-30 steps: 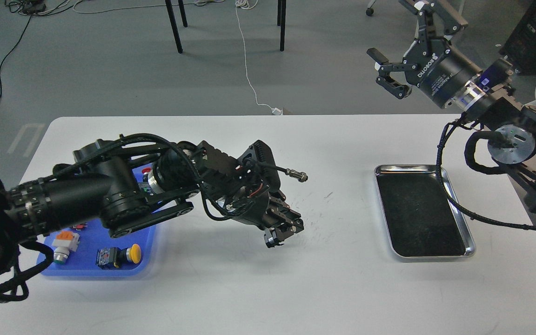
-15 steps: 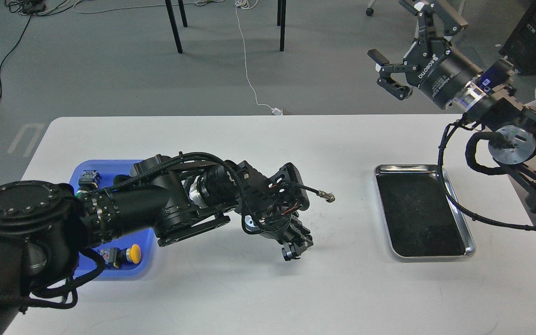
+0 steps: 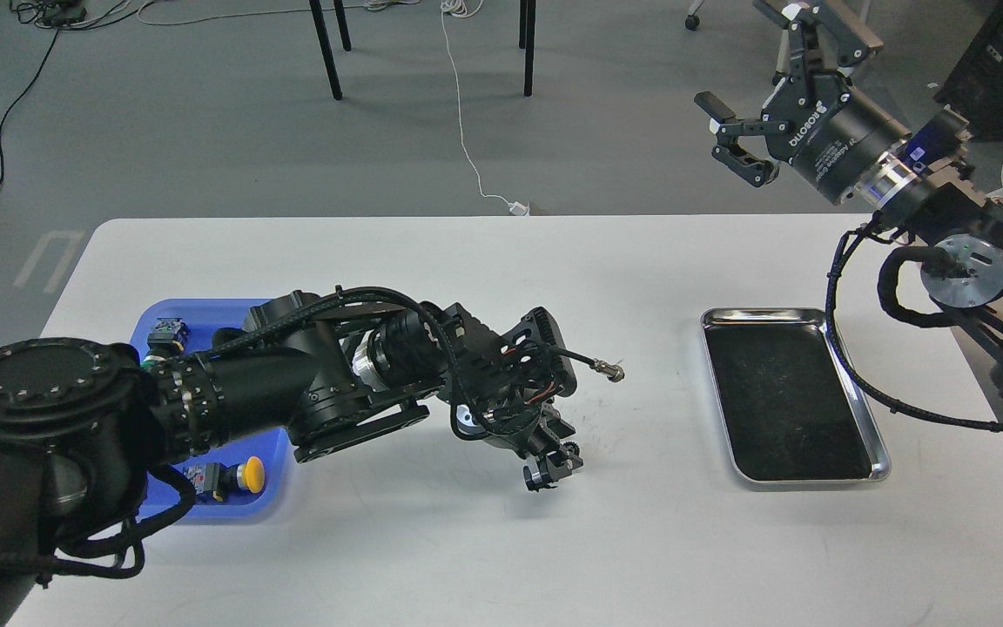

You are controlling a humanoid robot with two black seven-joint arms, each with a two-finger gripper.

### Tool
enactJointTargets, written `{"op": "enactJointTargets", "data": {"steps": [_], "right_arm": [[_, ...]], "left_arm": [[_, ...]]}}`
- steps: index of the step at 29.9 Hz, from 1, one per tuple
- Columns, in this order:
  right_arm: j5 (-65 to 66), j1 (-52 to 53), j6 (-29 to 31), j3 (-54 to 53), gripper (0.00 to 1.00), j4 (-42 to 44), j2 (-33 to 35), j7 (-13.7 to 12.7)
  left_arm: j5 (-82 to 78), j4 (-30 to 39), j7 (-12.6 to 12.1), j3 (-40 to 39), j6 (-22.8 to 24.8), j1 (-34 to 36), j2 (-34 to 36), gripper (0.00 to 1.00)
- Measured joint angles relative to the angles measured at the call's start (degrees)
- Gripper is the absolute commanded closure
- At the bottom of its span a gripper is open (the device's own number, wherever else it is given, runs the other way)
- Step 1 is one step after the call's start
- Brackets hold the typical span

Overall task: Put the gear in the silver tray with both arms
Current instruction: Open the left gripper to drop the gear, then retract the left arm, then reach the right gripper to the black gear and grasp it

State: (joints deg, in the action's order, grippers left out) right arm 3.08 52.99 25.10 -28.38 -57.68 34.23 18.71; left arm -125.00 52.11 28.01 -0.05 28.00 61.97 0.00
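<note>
My left gripper hangs low over the middle of the white table, pointing down, left of the silver tray. Its fingers are close together on a small dark toothed part, the gear. The silver tray lies at the right of the table and its dark floor is bare. My right gripper is wide open and empty. It is held high beyond the table's far right edge, above and behind the tray.
A blue plastic tray sits at the left, partly under my left arm, with a yellow push button and other small parts. A loose cable connector juts from my left wrist. Black cables hang from my right arm over the silver tray's right rim.
My left arm has swung right from over the blue tray towards the table's middle, then nearly stopped, gripper still shut. My right gripper drifted slightly right and stays open.
</note>
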Motion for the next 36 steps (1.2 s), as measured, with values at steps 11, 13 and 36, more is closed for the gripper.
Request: {"op": "enactJointTargets", "data": {"steps": [11, 13, 36], "right_arm": [[13.50, -0.31, 2.81, 5.15, 0.00, -2.78, 9.18, 1.57], [20.50, -0.68, 2.90, 6.08, 0.00, -4.22, 10.80, 3.67], [78.50, 21.13, -4.89, 43.50, 0.01, -7.40, -8.08, 9.30]], "left_arm": [[12.86, 4.93, -0.01, -8.79, -4.54, -0.05, 12.77, 0.03], [21.29, 5.04, -0.01, -11.34, -7.08, -2.58, 16.82, 0.03], [81.83, 8.89, -0.02, -44.69, -10.62, -31.18, 29.69, 0.02]]}}
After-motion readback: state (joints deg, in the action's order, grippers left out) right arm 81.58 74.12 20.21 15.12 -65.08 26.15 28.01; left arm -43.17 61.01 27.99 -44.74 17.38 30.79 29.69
